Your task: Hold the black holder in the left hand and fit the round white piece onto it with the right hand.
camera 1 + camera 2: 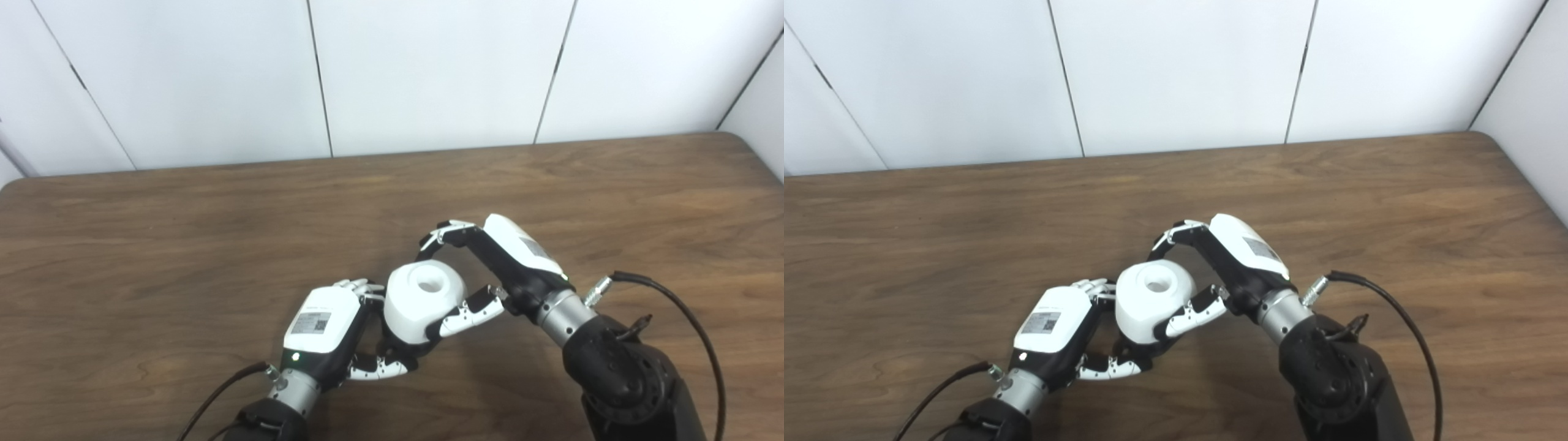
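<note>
The round white piece (422, 297) has a hole in its top and is held up over the table near the front middle. My right hand (490, 269) is shut on it, fingers over its far side and thumb on its near side. My left hand (334, 331) sits just left of and below it, fingers curled around something dark under the white piece. Only a small dark part of the black holder (398, 349) shows there; the rest is hidden by the white piece and my fingers. The white piece also shows in the right eye view (1151, 297).
The wooden table (184, 245) stretches wide to the left, right and back. White wall panels stand behind its far edge. A black cable (680, 306) loops off my right wrist over the table's right part.
</note>
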